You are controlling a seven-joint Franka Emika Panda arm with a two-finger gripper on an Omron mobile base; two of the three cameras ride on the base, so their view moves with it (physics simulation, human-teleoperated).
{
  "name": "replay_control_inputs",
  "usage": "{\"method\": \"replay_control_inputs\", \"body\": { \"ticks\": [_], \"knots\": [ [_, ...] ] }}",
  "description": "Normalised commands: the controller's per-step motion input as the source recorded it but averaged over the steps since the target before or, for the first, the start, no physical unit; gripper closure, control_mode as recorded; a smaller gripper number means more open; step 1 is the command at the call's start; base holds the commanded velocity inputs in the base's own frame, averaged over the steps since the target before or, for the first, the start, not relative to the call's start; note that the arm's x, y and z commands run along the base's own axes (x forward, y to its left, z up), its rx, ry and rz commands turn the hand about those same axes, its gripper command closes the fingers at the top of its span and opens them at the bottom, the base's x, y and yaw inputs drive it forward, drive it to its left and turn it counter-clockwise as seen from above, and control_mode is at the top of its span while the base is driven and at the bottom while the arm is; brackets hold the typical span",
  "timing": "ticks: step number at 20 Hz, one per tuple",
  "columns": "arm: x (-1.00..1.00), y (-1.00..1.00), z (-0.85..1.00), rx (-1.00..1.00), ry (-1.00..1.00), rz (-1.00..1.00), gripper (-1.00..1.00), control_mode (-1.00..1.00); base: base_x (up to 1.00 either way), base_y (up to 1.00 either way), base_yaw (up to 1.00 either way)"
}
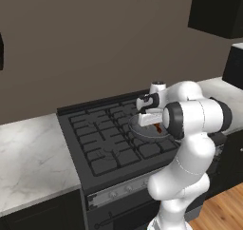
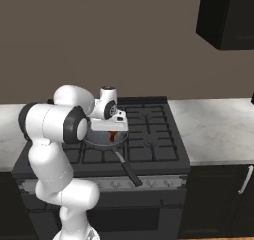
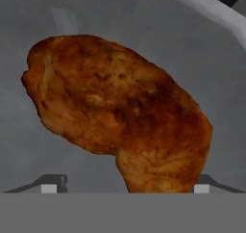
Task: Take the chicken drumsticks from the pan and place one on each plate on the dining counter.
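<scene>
**Jaws low over a drumstick in the pan on the stove**

The white arm reaches forward over the black stove [image 1: 109, 138] and holds its hand low above the pan [image 2: 101, 139]. The pan is grey and round and sits on the grates at the right side of the stove top in the left base view. Its long dark handle [image 2: 128, 170] points toward the front edge of the stove, as the right base view shows.

The gripper [image 3: 126, 187] points down into the pan. In the hand view the two finger tips [image 3: 53, 185] stand far apart, one at each lower corner, and the reddish-brown drumstick [image 3: 120, 116] lies between and beyond them on the grey pan floor. The tips do not press on the meat, so the jaws are open and hold nothing. The pale rim of the pan crosses the top right corner of this view.

From the base views only a small dark red piece of the drumstick shows under the hand, inside the pan. I cannot tell from these pictures if a second drumstick also lies in the pan, because the hand and arm cover much of it.

A marble countertop [image 1: 28, 162] lies on each side of the stove. Dark cabinets [image 2: 225, 16] hang on the brown wall above.
</scene>
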Motion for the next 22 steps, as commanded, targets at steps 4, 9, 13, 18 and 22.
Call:
{"method": "replay_control_inputs", "body": {
  "ticks": [4, 9, 13, 18, 22],
  "knots": [
    [-0.14, 0.28, -0.38, 0.0, -0.01, 0.0, 1.0, -1.0, 0.0, 0.0, 0.0],
    [-0.08, 0.3, -0.32, 0.0, -0.06, 0.0, 1.0, -1.0, 0.0, 0.0, 0.0],
    [-0.01, 0.17, 0.1, 0.0, -0.14, 0.0, 1.0, -1.0, 0.0, 0.0, 0.0],
    [-0.14, 0.07, 0.41, 0.0, -0.13, 0.0, 1.0, -1.0, 0.0, 0.0, 0.0],
    [-0.58, 0.0, 0.44, 0.01, -0.17, 0.0, 1.0, -1.0, 0.0, 0.0, 0.0]
  ]
}}
